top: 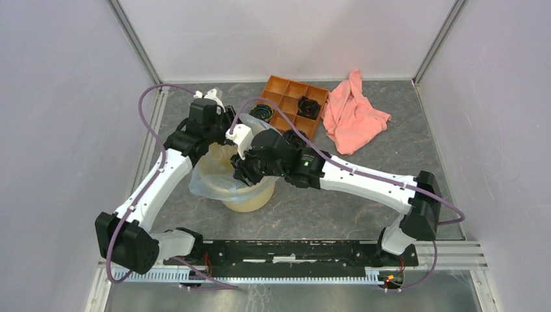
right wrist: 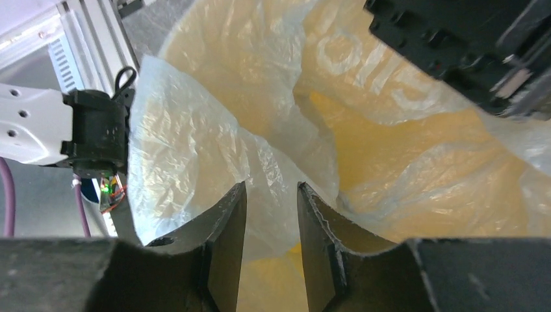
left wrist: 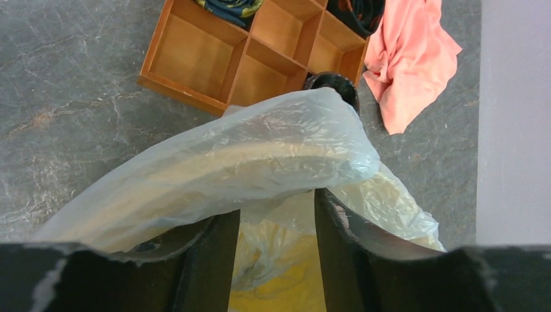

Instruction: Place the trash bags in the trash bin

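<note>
Trash bag (top: 211,181): pale translucent film lining the mouth of the trash bin (top: 255,200), one fold spilling over the bin's left rim.
Trash bin: upright on the table (top: 403,153), between the arms.
Left gripper (left wrist: 273,207): at the far rim, jaws moderately parted, film draped over the tips.
Right gripper (right wrist: 271,190): above the bin mouth, jaws narrowly parted, film in the gap.
Orange tray (top: 270,82): behind the bin.
Pink cloth (top: 354,114): beside the tray.
</note>
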`<state>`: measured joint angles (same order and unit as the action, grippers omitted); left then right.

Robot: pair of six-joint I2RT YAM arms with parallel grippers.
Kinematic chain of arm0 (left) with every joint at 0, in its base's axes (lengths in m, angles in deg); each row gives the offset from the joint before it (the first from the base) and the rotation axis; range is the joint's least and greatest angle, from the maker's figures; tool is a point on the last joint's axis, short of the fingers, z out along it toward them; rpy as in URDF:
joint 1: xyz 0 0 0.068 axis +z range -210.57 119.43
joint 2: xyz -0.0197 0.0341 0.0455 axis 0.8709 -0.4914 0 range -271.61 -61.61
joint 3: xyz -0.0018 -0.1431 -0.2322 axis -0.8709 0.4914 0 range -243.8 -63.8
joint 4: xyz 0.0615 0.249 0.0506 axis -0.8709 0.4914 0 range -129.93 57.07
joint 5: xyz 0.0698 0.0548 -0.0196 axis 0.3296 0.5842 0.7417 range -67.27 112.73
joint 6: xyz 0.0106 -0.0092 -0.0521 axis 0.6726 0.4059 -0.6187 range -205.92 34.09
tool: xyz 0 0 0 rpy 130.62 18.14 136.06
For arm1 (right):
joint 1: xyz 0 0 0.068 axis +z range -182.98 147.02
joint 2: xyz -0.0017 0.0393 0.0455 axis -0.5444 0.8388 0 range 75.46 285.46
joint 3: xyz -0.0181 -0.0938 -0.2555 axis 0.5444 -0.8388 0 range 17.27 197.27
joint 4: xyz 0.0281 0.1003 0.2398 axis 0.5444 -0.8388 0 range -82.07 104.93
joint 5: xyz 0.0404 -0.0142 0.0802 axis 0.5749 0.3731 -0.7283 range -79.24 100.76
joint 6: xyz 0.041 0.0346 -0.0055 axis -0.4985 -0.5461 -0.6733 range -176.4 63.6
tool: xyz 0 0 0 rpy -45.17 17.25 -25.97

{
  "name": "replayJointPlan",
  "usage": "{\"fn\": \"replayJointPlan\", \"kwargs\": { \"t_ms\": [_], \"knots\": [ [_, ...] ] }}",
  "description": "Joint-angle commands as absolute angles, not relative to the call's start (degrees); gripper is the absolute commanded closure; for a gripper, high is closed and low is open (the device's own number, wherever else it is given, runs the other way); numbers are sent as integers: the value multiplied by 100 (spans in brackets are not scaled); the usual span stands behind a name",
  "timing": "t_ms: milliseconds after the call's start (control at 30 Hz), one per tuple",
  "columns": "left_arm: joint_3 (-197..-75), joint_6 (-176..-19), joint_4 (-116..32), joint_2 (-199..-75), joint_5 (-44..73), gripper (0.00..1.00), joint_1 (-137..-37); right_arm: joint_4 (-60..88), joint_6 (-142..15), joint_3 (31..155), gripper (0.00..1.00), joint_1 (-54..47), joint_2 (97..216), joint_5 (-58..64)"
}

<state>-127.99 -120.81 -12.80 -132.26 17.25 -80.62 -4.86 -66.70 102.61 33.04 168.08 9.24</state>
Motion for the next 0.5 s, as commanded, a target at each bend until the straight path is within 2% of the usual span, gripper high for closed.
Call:
{"fn": "replayJointPlan", "kwargs": {
  "t_ms": [0, 100, 233, 333, 467],
  "knots": [
    [-13265, -11873, -1112, -13084, 1466, 43, -8050, -378, -6713, 10239, 60, 3333, 16828, 791],
    [-13375, -11966, -896, -12455, 1215, 34, -8051, -403, -6601, 10247, 58, 3266, 16575, 1041],
    [-13711, -12057, -323, -11646, 1204, 18, -8052, -204, -6598, 10201, 47, 3025, 16276, 965],
    [-13810, -12079, 209, -11167, 1370, 14, -8052, -270, -6565, 10332, 44, 2937, 16227, 787],
    [-13422, -12364, 892, -10333, 1759, 7, -8052, -288, -6599, 10256, 32, 2766, 15949, 783]
  ]
}}
